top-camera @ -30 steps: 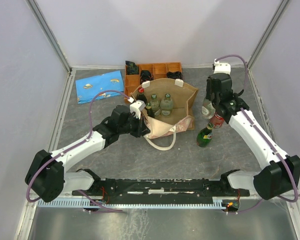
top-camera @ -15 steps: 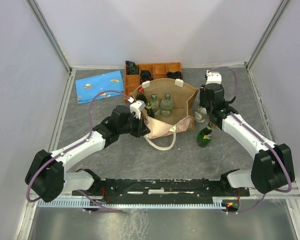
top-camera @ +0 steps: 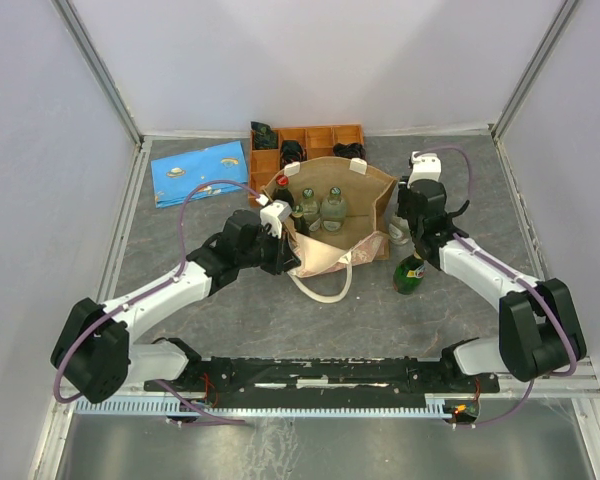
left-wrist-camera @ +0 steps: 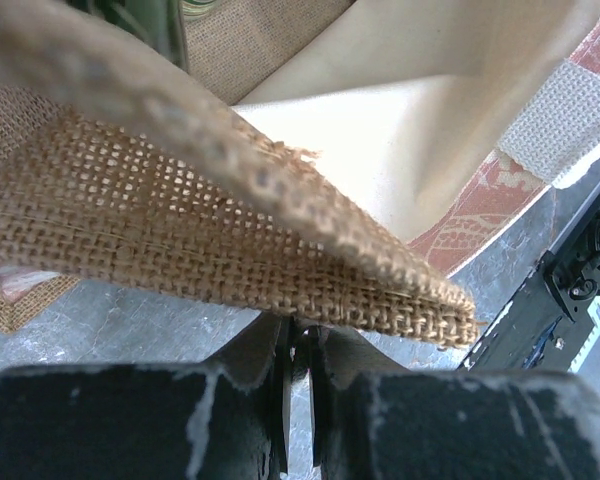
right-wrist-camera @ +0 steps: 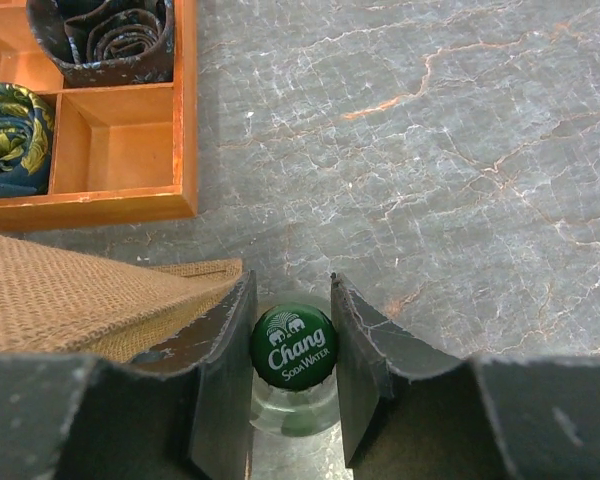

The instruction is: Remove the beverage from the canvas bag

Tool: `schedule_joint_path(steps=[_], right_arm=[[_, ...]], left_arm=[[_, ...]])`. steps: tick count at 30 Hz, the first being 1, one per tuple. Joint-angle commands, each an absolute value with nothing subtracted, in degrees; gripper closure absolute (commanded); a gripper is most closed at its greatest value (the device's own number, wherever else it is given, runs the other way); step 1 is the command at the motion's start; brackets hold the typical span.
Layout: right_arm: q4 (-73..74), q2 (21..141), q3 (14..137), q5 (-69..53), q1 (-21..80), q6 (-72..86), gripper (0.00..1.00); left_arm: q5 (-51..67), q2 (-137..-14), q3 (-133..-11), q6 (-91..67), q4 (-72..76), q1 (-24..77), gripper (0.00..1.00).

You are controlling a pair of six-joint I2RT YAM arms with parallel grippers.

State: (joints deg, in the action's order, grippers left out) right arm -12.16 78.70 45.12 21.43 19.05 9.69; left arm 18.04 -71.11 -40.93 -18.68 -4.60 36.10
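The canvas bag [top-camera: 368, 196] stands open at mid-table with a red-capped dark bottle [top-camera: 281, 188] and two glass bottles [top-camera: 332, 208] inside. My left gripper [top-camera: 280, 236] is shut on the bag's near-left rim; the left wrist view shows the burlap edge [left-wrist-camera: 180, 240] pinched at the left gripper's [left-wrist-camera: 300, 335] tips. My right gripper [top-camera: 404, 222] is just right of the bag, outside it. It is shut on the green-capped neck of an upright clear soda bottle [right-wrist-camera: 293, 346], the beverage, with the bag's wall [right-wrist-camera: 60, 290] beside the right gripper [right-wrist-camera: 293, 325].
A green bottle [top-camera: 411, 272] stands on the table near the bag's right front corner. An orange compartmented tray [top-camera: 325, 137] with rolled dark items lies behind the bag; its corner [right-wrist-camera: 120, 195] shows in the right wrist view. A blue patterned cloth [top-camera: 200, 172] lies back left.
My right arm has swung left and lower with the clear bottle, from farther right to beside the bag's right wall. The left arm has stayed on the rim.
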Motion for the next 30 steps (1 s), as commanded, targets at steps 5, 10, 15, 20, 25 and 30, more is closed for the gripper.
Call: schedule_joint_path(steps=[5, 10, 15, 20, 25, 30], right_arm=[[-17.15, 75.38, 44.77, 20.48, 19.29, 7.68, 0.81], [-13.62, 72.99, 45.79, 21.02, 19.57, 7.04, 0.45], [-11.53, 69.70, 47.89, 23.06, 19.78, 6.81, 0.35], [-6.17, 65.39, 55.43, 25.10, 22.08, 6.20, 0.37], [2.37, 66.24, 68.51, 28.90, 32.68, 0.25, 0.43], [11.51, 71.13, 79.97, 27.33, 38.65, 3.94, 0.49]], left_arm=[[17.96, -73.94, -41.64, -20.83, -9.02, 36.30, 0.97], [18.11, -74.25, -41.66, -20.75, -8.99, 36.37, 0.97], [18.28, -74.29, -41.66, -20.65, -8.97, 36.34, 0.97], [18.08, -73.62, -41.32, -20.70, -9.03, 36.34, 0.97], [17.84, -72.29, -41.25, -21.09, -9.27, 36.30, 0.97], [17.30, -71.35, -40.98, -21.48, -9.59, 36.30, 0.97]])
